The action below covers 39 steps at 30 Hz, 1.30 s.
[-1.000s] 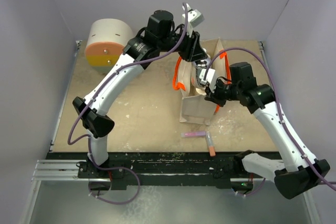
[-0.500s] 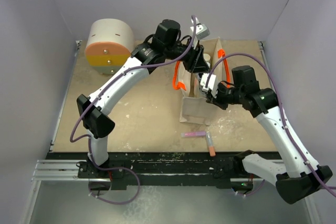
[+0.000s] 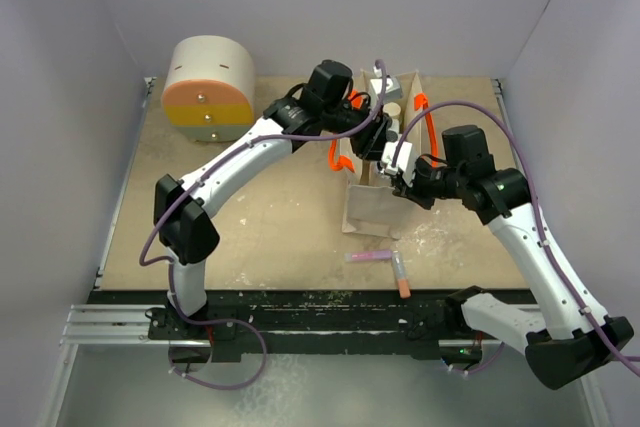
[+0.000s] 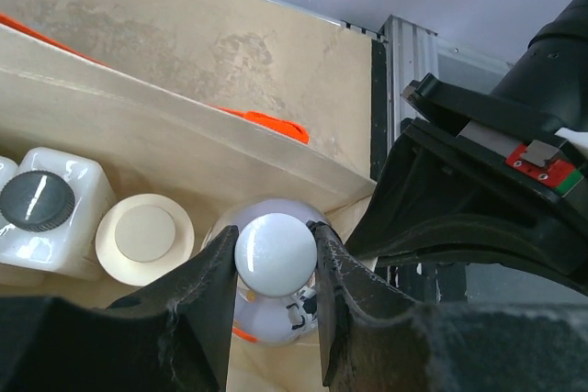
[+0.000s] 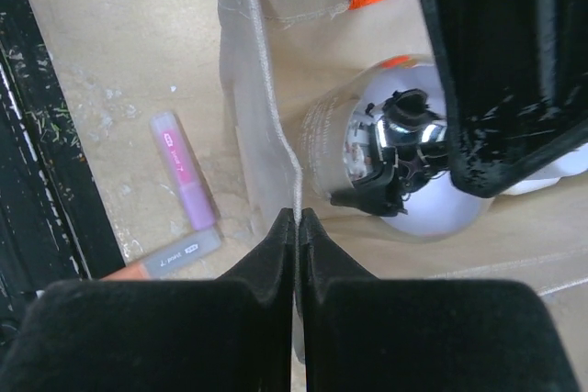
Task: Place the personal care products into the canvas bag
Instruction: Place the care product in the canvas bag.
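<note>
Left tool (image 4: 274,251) lower, cap (image 4: 276,243) perhaps domed

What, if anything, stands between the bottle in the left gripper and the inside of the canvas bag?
Nothing visible. The white-capped bottle in the left gripper sits inside the canvas bag, beside a cream jar; the right gripper pinches the bag's wall.
</note>
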Each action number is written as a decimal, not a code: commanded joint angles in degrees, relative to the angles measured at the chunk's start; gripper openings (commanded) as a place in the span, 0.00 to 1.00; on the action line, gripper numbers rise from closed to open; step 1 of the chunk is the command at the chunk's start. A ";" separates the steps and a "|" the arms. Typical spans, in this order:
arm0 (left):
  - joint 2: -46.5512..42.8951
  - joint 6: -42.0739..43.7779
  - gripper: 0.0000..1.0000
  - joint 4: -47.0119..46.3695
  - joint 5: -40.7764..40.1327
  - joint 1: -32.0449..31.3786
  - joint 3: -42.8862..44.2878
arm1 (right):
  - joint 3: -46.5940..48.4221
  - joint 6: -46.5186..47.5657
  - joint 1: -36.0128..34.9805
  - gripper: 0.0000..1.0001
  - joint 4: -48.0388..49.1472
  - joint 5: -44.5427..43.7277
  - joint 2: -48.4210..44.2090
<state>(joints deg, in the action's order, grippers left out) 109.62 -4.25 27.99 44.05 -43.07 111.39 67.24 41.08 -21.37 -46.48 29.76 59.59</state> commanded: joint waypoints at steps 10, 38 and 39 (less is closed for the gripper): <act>-3.49 10.61 0.00 -2.50 6.03 -2.28 -4.02 | 3.40 -1.95 -0.02 0.00 2.70 2.99 -2.17; 2.94 32.77 0.00 4.38 7.14 -4.81 -11.53 | 4.17 -1.27 -0.07 0.00 3.39 3.63 -2.27; 3.23 32.96 0.00 4.71 7.14 -4.91 -11.55 | 4.35 -1.33 -0.08 0.00 3.32 3.76 -2.29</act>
<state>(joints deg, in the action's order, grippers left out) 112.73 25.28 32.01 45.06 -46.33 100.09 67.26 40.47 -21.34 -46.50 30.06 58.81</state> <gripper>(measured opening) 0.380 0.008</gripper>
